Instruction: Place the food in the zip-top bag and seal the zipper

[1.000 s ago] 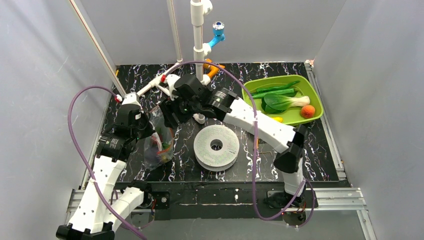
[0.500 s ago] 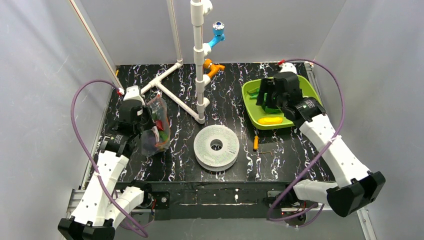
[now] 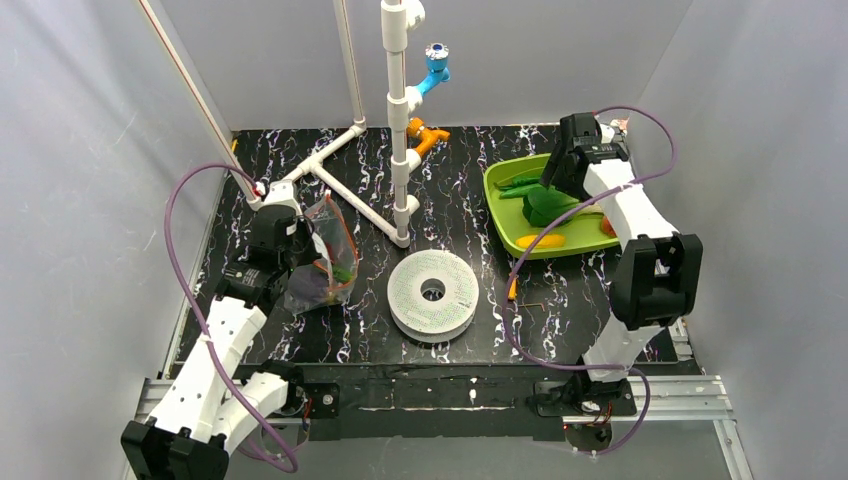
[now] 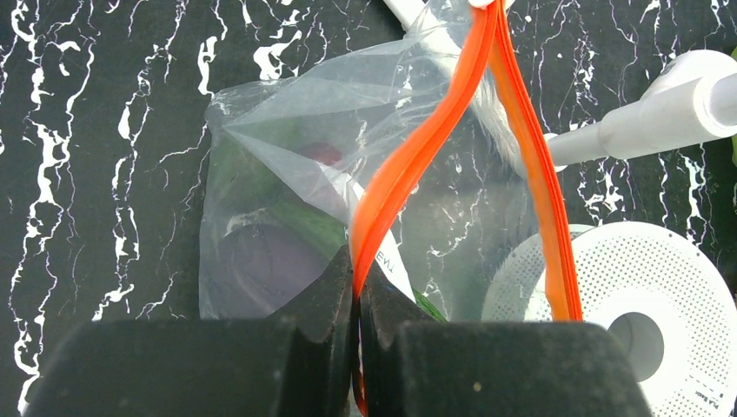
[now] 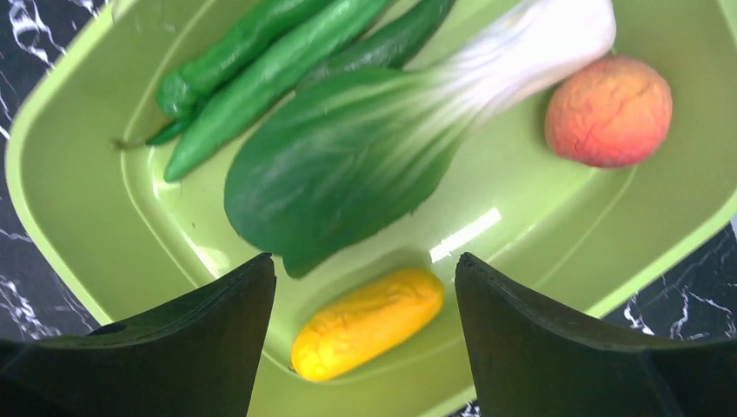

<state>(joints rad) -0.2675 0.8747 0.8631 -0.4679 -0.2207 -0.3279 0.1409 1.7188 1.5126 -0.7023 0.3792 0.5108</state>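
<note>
**Top view:** L gripper [image 3: 300, 235] sits at the mouth of the floppy clear plastic zip-top bag [image 3: 318, 280]. The bag sags onto the black marbled table [image 3: 560, 320], just left of the white perforated disc [image 3: 432, 290]. R gripper [image 3: 556, 178] hangs over the lime-green plastic tray [image 3: 497, 215], well apart from the bag.

**L wrist view:** Your jaws are pinched fully closed on one lip of the orange-red zipper strip [image 4: 408, 165]. The other lip bows away to the right, so the mouth gapes. Purple toy eggplant [image 4: 261, 261] and dark red toy plum [image 4: 323, 154] lie inside the bag, beyond the fingertips.

**R wrist view:** Jaws are spread wide, nothing held. Yellow toy banana [image 5: 369, 321] lies in the tray, seen in the gap between both fingers and clear of each. Green-and-white toy bok choy [image 5: 365, 165], round orange toy fruit [image 5: 608, 109] and long green toy peppers [image 5: 261, 61] lie beyond it.
</note>
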